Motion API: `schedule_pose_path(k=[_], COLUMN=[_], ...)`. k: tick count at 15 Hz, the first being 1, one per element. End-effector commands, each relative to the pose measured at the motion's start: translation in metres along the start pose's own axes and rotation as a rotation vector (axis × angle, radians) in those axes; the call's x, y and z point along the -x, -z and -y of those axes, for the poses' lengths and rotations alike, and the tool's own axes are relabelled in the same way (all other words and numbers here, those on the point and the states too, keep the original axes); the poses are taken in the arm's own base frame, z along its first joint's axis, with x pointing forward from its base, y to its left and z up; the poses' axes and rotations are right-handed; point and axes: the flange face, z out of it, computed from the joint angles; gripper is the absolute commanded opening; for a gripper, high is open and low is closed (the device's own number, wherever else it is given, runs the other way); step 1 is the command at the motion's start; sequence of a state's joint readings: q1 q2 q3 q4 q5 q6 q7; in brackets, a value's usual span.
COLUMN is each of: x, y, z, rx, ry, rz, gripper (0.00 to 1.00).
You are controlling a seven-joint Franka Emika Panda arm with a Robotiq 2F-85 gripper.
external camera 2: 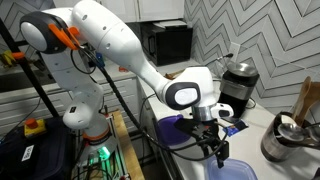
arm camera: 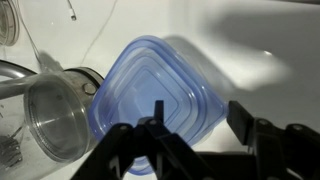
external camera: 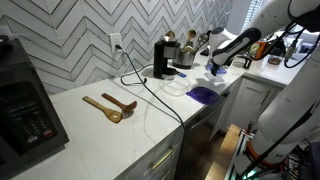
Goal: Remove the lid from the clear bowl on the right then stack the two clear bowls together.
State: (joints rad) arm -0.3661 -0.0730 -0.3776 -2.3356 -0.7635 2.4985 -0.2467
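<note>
In the wrist view the lid [arm camera: 160, 85] sits on a clear bowl, with a glass jug just beside it at its eight o'clock; in an exterior view the coffee maker [external camera: 162, 58] stands at the counter's back; the wooden spoons [external camera: 112, 108] lie at its seven o'clock; a flat piece [external camera: 203, 95] lies at its four o'clock.

Wooden spoons [external camera: 110, 106]; glossy, perhaps plastic bowl [arm camera: 55, 125]

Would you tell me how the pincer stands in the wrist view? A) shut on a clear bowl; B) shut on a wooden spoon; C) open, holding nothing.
C: the pincer shows its fingers well apart, with nothing clamped between them.
</note>
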Motion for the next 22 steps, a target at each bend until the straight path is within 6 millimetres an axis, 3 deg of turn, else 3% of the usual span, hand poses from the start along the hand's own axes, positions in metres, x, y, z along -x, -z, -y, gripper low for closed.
schedule_pose_path(k=[1, 11, 22], x=[0.0033, 0.0033, 0.0039], y=[-0.0062, -0.0066, -0.0071], z=[-0.0019, -0.0009, -0.0010], rx=[0.004, 0.002, 0.000], ry=[0.000, 0.003, 0.000], rz=[-0.016, -0.020, -0.016], gripper=[0.65, 0.51, 0.46])
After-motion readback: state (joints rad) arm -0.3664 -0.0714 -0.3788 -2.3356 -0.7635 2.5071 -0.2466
